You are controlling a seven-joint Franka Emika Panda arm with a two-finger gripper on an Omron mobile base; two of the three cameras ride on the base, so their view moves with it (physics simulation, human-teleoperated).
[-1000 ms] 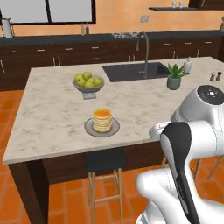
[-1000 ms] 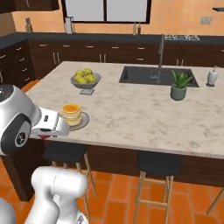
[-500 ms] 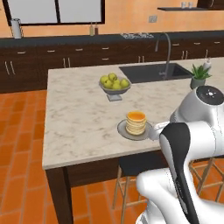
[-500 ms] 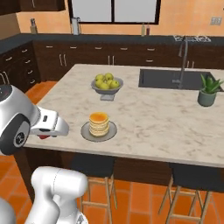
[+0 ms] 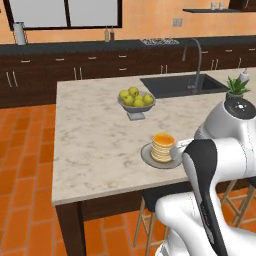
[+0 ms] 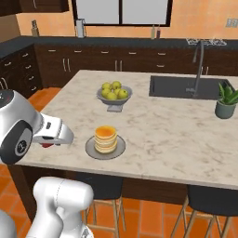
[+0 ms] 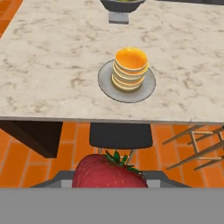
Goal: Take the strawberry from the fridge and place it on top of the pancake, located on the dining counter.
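Note:
The strawberry (image 7: 109, 173), red with green leaves, sits between my fingertips at the bottom of the hand view, and my gripper (image 7: 109, 176) is shut on it. In the right base view the gripper (image 6: 50, 141) hangs at the near edge of the dining counter (image 6: 162, 125), left of the pancake (image 6: 106, 138), with a bit of red strawberry (image 6: 46, 145) under it. The golden pancake (image 7: 130, 68) stack stands on a round grey plate (image 7: 146, 89) ahead of the gripper, near the counter's front edge. It also shows as the pancake (image 5: 163, 146) beside my arm. The fridge is out of view.
A grey bowl of yellow-green apples (image 6: 114, 91) stands behind the pancake. A dark sink (image 6: 183, 86) with a curved faucet and a potted plant (image 6: 226, 100) lie to the right. Dark stools (image 7: 121, 135) sit under the counter's front edge.
The whole picture has shifted right in both base views, so the base has moved left along the counter. The gripper keeps its hold on the strawberry.

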